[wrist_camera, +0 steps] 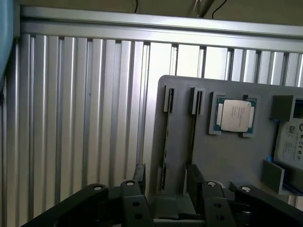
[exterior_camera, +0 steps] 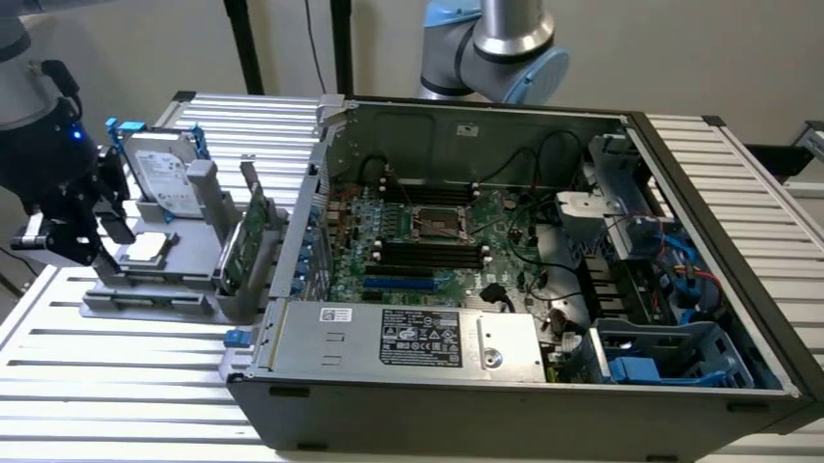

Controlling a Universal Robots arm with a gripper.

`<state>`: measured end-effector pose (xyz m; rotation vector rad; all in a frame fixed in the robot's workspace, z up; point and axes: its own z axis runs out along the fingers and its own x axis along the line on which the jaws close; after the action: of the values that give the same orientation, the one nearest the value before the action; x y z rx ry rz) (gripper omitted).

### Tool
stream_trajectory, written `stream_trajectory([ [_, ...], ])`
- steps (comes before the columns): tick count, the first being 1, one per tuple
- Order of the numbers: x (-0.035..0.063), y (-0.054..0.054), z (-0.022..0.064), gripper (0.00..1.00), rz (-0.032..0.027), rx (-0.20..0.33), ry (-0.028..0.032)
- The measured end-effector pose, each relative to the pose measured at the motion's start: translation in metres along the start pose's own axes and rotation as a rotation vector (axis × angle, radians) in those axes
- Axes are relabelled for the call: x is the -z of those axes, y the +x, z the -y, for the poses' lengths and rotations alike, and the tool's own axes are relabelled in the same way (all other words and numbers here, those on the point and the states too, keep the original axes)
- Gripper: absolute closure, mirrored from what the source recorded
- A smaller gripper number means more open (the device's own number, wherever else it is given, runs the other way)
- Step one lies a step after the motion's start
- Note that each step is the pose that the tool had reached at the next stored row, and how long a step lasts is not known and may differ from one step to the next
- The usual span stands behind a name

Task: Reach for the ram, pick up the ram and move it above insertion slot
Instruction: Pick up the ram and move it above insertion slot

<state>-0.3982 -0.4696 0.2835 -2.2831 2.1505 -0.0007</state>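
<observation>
Gripper [wrist_camera: 166, 189] open, untouching; ram [wrist_camera: 166, 137] edge-on in holder [wrist_camera: 227, 156] slot, near fingertips.

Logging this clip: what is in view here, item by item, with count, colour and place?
computer case: 1, dark grey, open, on the table
motherboard: 1, green, inside the case
power supply: 1, silver with a black label, at the case's near edge
holder: 1, grey, at the exterior view's left of the case
hard drive: 1, silver, standing in the holder
processor chip: 1, silver on green, flat on the holder
ram: 1, green, on edge in a holder slot
expansion card: 1, green, taller, on edge beside the ram
table: 1, silver, slatted
arm: 2, grey with light-blue caps, one behind the case, one at the exterior view's top left
gripper: 1, black, open, above the holder
</observation>
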Motion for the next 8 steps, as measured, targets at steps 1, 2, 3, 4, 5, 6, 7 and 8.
stream_trajectory([
  [1, -0.0018, 0.000, -0.0001, 0.52, 0.0000, 0.000, 0.0000],
  [2, -0.0037, 0.000, -0.0001, 0.52, 0.0000, 0.000, 0.0000],
  [3, -0.0055, 0.000, -0.0002, 0.52, -0.0001, 0.000, -0.0001],
  [4, -0.0073, 0.000, -0.0002, 0.52, -0.0001, 0.000, -0.0001],
  [5, -0.0091, 0.000, -0.0002, 0.52, 0.0000, 0.000, -0.0001],
  [6, -0.0108, 0.000, -0.0002, 0.52, -0.0001, 0.000, -0.0001],
  [7, -0.0127, 0.000, -0.0002, 0.52, 0.0000, 0.000, 0.0000],
  [8, -0.0146, 0.000, -0.0002, 0.52, 0.0000, 0.000, 0.0000],
])
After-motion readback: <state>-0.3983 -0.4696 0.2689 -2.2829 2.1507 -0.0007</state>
